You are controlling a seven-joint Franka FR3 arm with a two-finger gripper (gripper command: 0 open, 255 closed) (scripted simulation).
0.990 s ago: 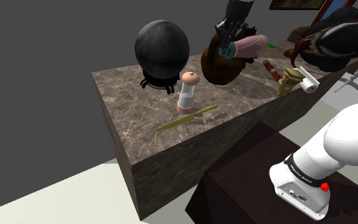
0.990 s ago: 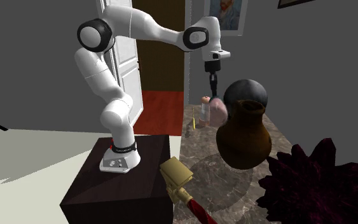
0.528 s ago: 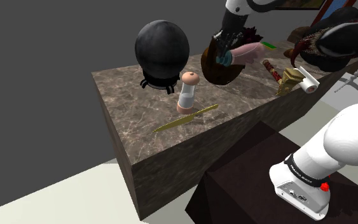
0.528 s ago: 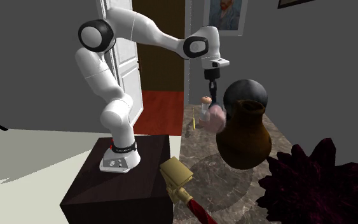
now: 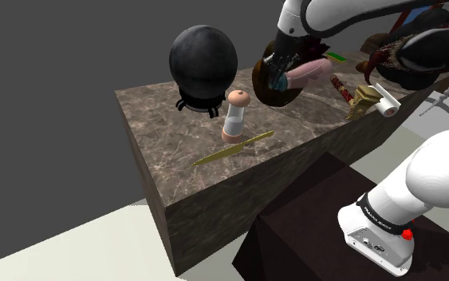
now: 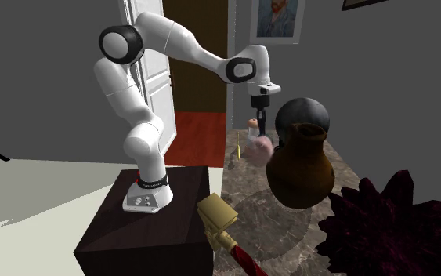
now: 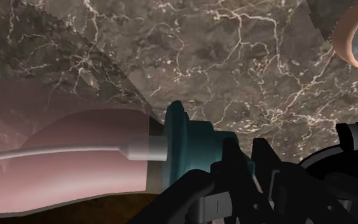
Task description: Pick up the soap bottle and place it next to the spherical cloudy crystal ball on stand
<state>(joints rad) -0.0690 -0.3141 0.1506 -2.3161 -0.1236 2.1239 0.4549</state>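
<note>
My gripper (image 5: 279,70) is shut on the teal neck of a pink soap bottle (image 5: 311,72), which hangs tilted above the marble counter (image 5: 175,136), in front of a brown vase (image 5: 281,89). In the second exterior view the gripper (image 6: 259,129) points down with the bottle (image 6: 259,148) below it, beside the vase (image 6: 301,168). The dark crystal ball (image 5: 203,57) on its black stand sits at the counter's far corner, to the shoulder view's left of the gripper. In the wrist view the fingers (image 7: 234,173) clasp the teal collar (image 7: 190,147) of the pink bottle (image 7: 63,159).
A small white bottle with a pink cap (image 5: 236,116) stands in front of the ball, with a gold knife (image 5: 234,148) lying nearer the counter's edge. A red-handled tool (image 5: 364,99) with a gold head and a dark spiky plant (image 6: 383,227) lie beyond the vase. The robot's stand (image 5: 326,231) adjoins the counter.
The gripper has come down and moved toward the shoulder view's left with the soap bottle, closer to the crystal ball. Everything on the counter has stayed put.
</note>
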